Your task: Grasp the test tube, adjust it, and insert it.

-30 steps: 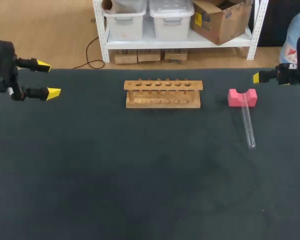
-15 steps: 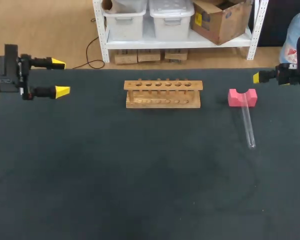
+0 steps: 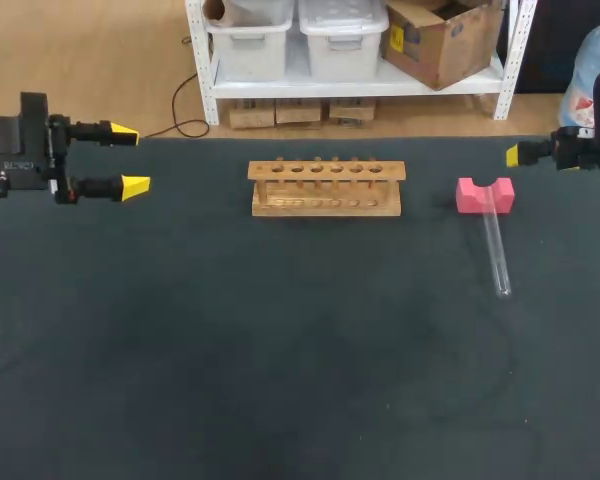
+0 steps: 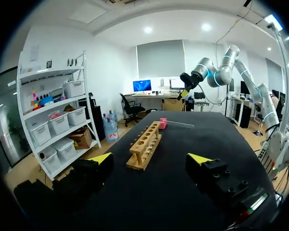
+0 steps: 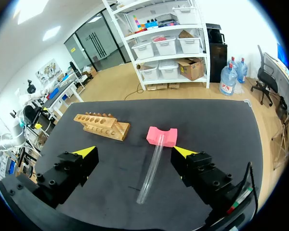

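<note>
The left gripper (image 3: 130,158) has slid in from the table's left edge, fingers spread wide and holding nothing, but it is well short of the wooden rack (image 3: 326,187). The right gripper (image 5: 134,152) hasn't budged and is open too. The test tube (image 3: 496,255) lies flat near it, one end propped in the pink block (image 3: 485,195). No grasp yet, so I'd say this is just the approach.

One test tube (image 3: 496,255), one pink block (image 3: 485,195), one wooden rack (image 3: 326,187).
</note>
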`<state>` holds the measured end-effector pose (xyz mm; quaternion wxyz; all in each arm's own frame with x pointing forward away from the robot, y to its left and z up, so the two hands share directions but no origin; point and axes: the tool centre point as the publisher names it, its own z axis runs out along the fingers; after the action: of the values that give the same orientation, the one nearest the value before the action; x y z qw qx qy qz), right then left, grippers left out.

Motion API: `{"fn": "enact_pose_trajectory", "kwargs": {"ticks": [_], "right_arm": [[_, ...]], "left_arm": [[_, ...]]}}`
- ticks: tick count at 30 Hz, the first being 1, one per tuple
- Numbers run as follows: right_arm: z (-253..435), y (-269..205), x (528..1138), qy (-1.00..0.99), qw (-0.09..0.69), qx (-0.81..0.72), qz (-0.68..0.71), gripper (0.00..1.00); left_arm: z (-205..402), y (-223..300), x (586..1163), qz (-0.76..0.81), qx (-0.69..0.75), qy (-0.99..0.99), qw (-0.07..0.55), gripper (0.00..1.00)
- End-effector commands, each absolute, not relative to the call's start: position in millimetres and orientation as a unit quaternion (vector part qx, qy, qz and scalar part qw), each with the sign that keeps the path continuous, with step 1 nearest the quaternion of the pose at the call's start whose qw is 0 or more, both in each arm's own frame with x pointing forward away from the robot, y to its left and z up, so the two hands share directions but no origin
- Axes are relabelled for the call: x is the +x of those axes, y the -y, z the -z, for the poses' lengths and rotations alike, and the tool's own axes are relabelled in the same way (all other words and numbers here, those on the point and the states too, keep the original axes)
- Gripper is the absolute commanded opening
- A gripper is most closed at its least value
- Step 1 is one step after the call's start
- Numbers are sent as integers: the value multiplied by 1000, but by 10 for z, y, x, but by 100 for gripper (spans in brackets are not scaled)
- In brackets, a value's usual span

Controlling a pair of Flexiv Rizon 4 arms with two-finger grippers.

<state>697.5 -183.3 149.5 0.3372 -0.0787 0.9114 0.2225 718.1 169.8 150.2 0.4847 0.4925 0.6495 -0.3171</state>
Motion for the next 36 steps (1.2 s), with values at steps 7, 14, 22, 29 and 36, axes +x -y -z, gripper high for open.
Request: {"fn": "enact_pose_trajectory", "kwargs": {"ticks": [7, 14, 22, 29, 36], "right_arm": [[-1494, 1836, 6970, -911, 337, -79, -222, 100], [-1494, 1836, 6970, -911, 337, -79, -222, 100], [-1495, 1778, 6954, -911, 357, -87, -187, 100], [-1462, 1642, 6859, -913, 399, -77, -34, 100], [-1270, 1562, 6839, -902, 423, -30, 78, 100]], "left_arm": [[-1511, -1646, 7121, 308, 487, -654, 490, 100], [-1511, -1646, 7121, 308, 487, -654, 490, 100], [-1511, -1646, 7121, 308, 487, -654, 490, 100], [-1511, -1646, 7121, 308, 487, -654, 490, 100], [-1511, -1646, 7121, 308, 487, -654, 490, 100]]}}
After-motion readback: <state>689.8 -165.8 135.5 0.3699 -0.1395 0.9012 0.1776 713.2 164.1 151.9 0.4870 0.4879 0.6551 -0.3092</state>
